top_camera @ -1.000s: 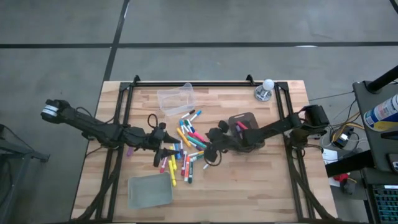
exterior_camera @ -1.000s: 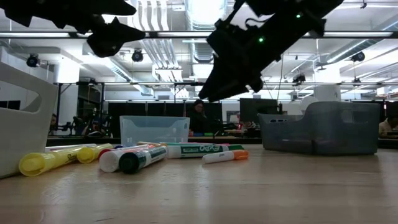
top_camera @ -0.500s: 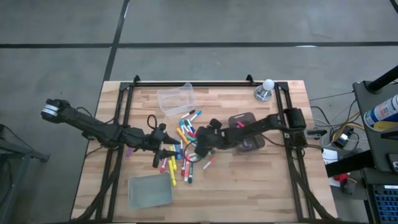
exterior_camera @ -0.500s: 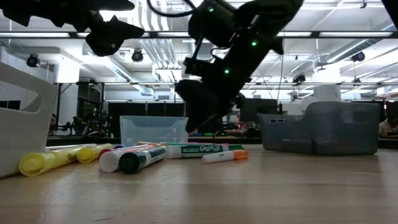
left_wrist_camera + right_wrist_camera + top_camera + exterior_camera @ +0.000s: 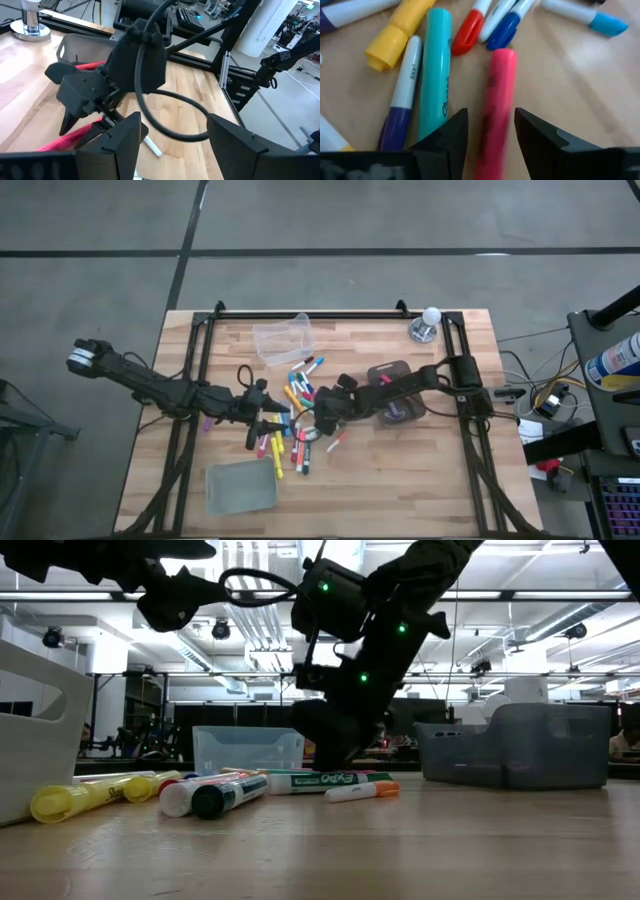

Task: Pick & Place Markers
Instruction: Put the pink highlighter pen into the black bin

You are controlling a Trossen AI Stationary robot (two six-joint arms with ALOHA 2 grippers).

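Lowered onto the markers [image 5: 292,425] scattered mid-counter, the right gripper [image 5: 490,132] straddles a pink marker [image 5: 496,102] with fingers spread; closing off-centre could roll it away, while the left gripper [image 5: 262,420] waits spread nearby.

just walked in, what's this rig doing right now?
Marker sorting. The right gripper is down in the pile of markers mid-table, its fingers straddling a pink marker that lies on the wood; they have not visibly closed on it. The left gripper hangs open at the pile's left edge, holding nothing. A few markers already sit in the grey bin; the clear bin looks empty.
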